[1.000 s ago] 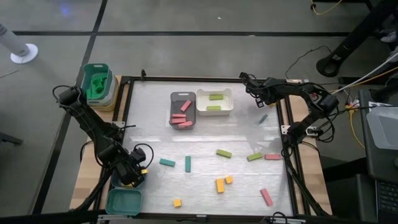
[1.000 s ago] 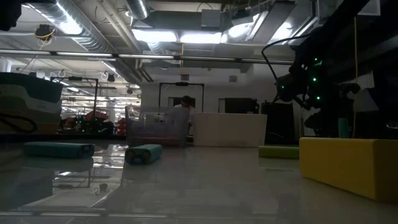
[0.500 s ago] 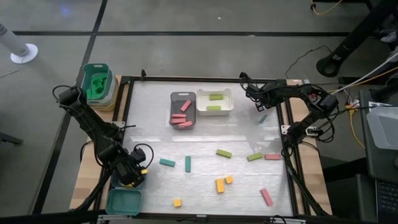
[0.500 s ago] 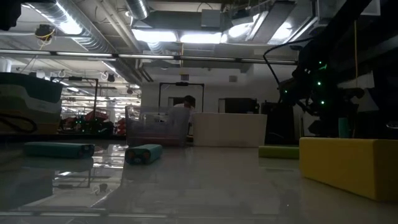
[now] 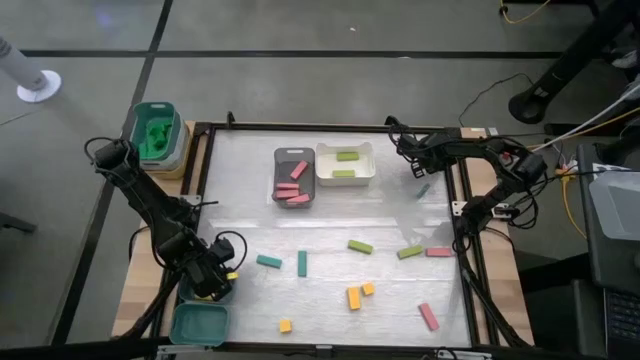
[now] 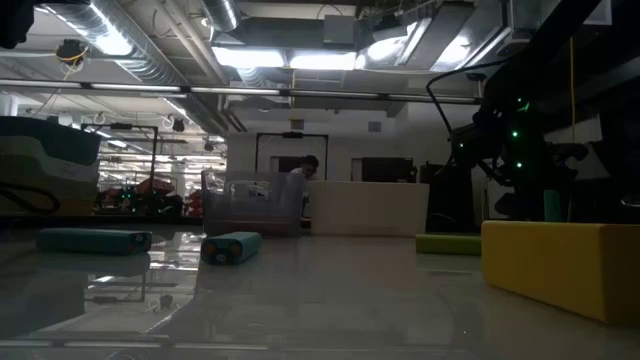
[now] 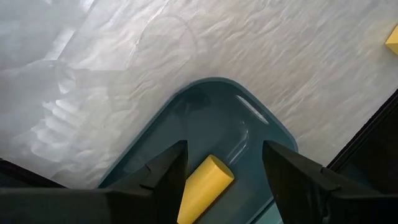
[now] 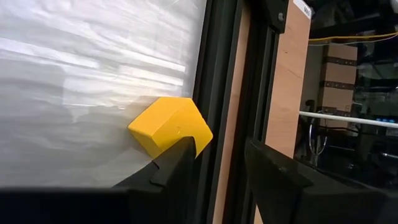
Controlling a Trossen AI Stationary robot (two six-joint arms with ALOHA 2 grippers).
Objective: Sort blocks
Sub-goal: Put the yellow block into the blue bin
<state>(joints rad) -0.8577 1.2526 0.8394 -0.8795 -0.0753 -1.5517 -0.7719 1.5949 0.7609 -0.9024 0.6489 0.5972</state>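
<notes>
Left wrist view: smooth yellow bar (image 7: 204, 190)

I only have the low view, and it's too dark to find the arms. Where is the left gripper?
Observer: The left gripper hangs over a teal tray at the table's left edge.
Operator: Is it holding a block?
Observer: No. Its fingers are open, and a yellow block lies in the tray between them.
Operator: And the right gripper?
Observer: The right gripper is at the table's far right corner. A yellow cube sits just ahead of it, against the black frame.
</notes>
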